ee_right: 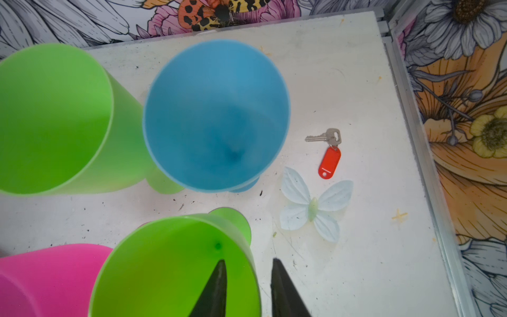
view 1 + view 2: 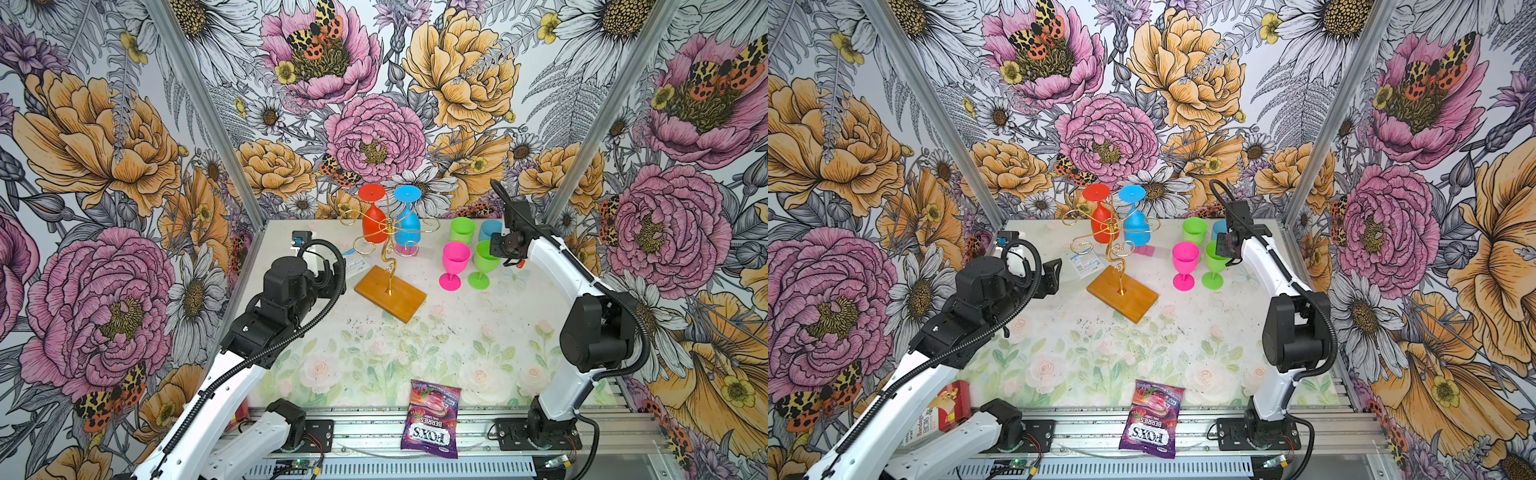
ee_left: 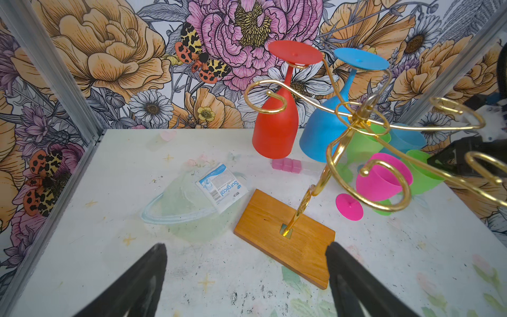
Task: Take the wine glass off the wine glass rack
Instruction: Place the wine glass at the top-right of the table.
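Observation:
The wine glass rack [image 2: 390, 296] [image 2: 1122, 293] [image 3: 285, 241] stands at mid table, a gold scrolled wire on a wooden base. Two wine glasses hang upside down from its far arms, a red one [image 2: 374, 224] [image 3: 275, 129] and a blue one [image 2: 408, 227] [image 3: 319, 137]. My left gripper [image 3: 247, 247] [image 2: 1052, 276] is open and empty, high over the table to the left of the base. My right gripper [image 1: 248, 260] is open at the far right. Its jaws straddle the rim of an upright green glass [image 1: 175, 269] [image 2: 486, 259], one finger inside, one outside, with gaps on both sides.
A pink glass [image 2: 455, 259], another green glass [image 2: 462, 230] and a blue glass [image 1: 216, 115] stand upright around my right gripper. A key with a red tag [image 1: 329, 159] lies nearby. A surgical packet [image 3: 222, 186] and pink cubes [image 3: 286, 165] lie by the rack. A candy bag [image 2: 432, 419] sits at the front edge.

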